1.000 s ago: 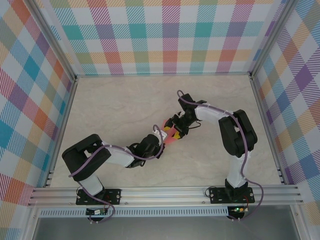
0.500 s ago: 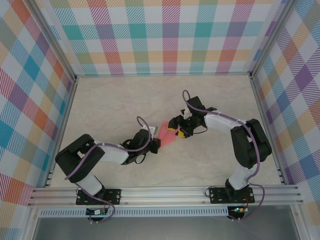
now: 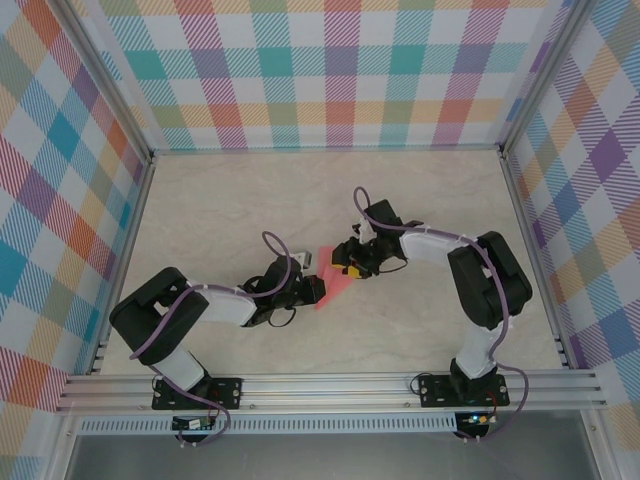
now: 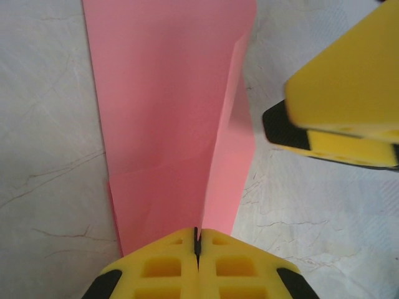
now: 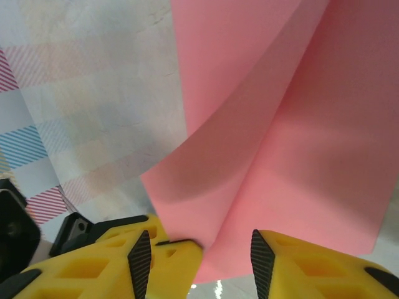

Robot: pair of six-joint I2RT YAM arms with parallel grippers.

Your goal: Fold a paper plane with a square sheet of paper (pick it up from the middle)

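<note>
Both arms reached in toward the middle of the pale marbled table (image 3: 215,205), their claws nearly meeting; the left gripper (image 3: 319,290) came in from the near left and the right gripper (image 3: 346,267) from the far right, with the paper plane (image 3: 334,282) between them.

The plane was a narrow salmon-pink piece, folded to a point and angled across the gap between the two claws; from above I could not tell whether it lay on the table or hung just over it.

From the left wrist, the left gripper (image 4: 197,248) had its yellow jaws pressed tight together, with only a thin dark seam between them; the near end of the paper plane (image 4: 163,118) was pinched in that seam. The paper spread wider as it ran away from the claw, with one long crease rising along its right side and a fainter crease crossing it lower down; one of the right gripper's yellow fingers (image 4: 346,93) stood just beside the plane's right edge, but I could not see whether it touched.

From the right wrist, the right gripper (image 5: 198,258) had its jaws standing apart, a yellow finger on either side; the lower edge of the paper plane (image 5: 293,137) dipped into the gap, folded into two leaves with a shadowed valley between them; it seemed to brush the left finger, and the jaws were not pressed onto it.

Bright plaid walls (image 3: 340,70) closed in the table on three sides.
</note>
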